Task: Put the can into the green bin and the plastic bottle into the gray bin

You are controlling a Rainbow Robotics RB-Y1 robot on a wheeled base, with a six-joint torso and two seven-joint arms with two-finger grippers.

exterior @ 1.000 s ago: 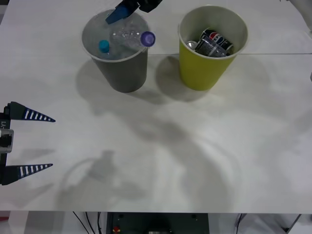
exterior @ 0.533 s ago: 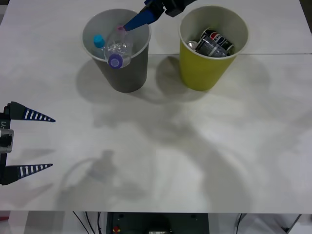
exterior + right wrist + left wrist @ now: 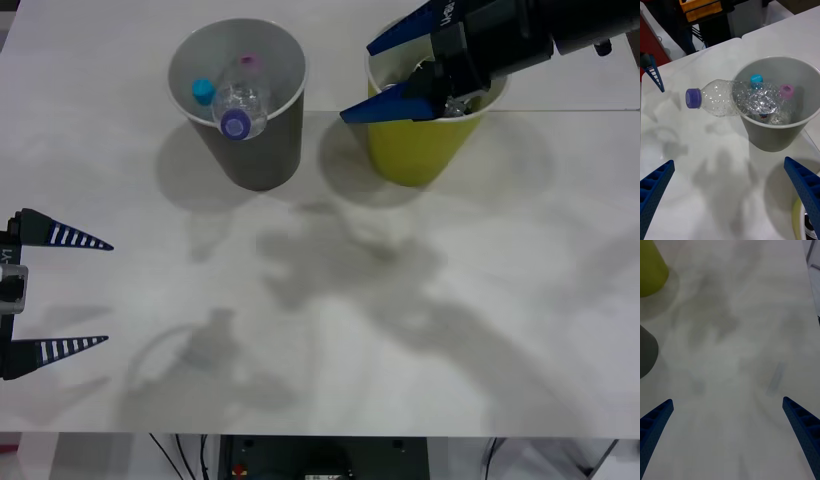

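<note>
Plastic bottle (image 3: 733,99) lying across gray bin (image 3: 255,150) rim, purple cap overhanging (not fully dropped in). Cans sitting in green bin (image 3: 415,150). Right gripper (image 3: 392,75) hovering wide, empty; left gripper (image 3: 75,292) idling wide at desk (image 3: 330,330) edge.

**White table and standing bins**

White table (image 3: 320,330), matte, crossed by soft shadows. Standing upright at far edge: gray bin (image 3: 250,140) toward the left, green bin (image 3: 415,150) near it on the right, apart, not touching.
</note>
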